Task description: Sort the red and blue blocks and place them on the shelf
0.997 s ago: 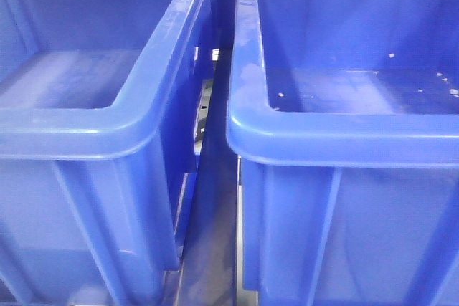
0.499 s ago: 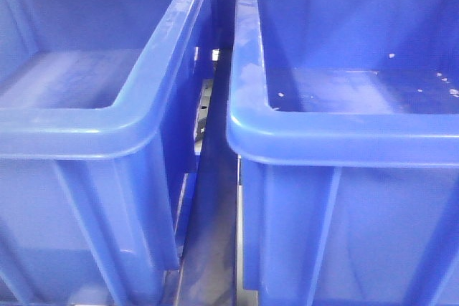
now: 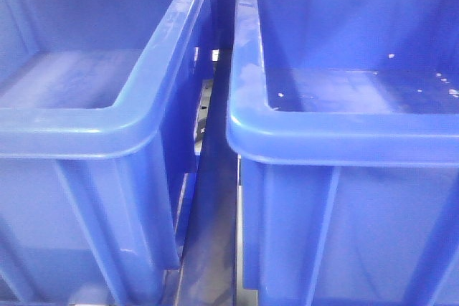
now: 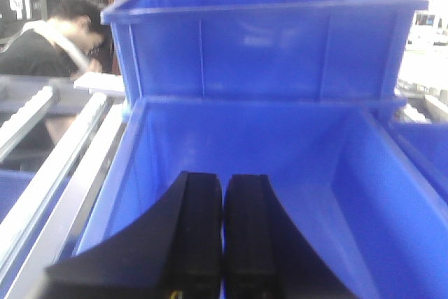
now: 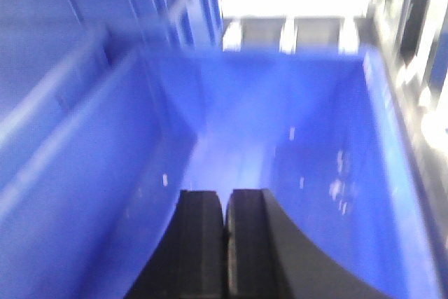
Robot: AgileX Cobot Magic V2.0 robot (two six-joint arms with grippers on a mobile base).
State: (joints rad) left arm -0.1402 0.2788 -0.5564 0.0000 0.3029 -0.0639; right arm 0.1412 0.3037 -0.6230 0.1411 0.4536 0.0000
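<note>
The red and blue blocks are out of view in every frame. My left gripper (image 4: 223, 180) is shut with nothing between its black fingers, hovering over the inside of a large blue bin (image 4: 126, 166). My right gripper (image 5: 225, 197) is also shut and empty, pointing nearly level out over another large blue bin (image 5: 84, 194) whose floor carries white specks. The front view shows only two blue bins side by side, the left bin (image 3: 107, 123) and the right bin (image 3: 344, 137), both with nothing visible inside.
A second blue bin (image 4: 259, 40) stands stacked behind the one under my left gripper. Metal shelf rails (image 4: 63, 152) run along its left side. A person in black (image 4: 49, 40) sits at the far left. A narrow gap (image 3: 211, 198) separates the two front bins.
</note>
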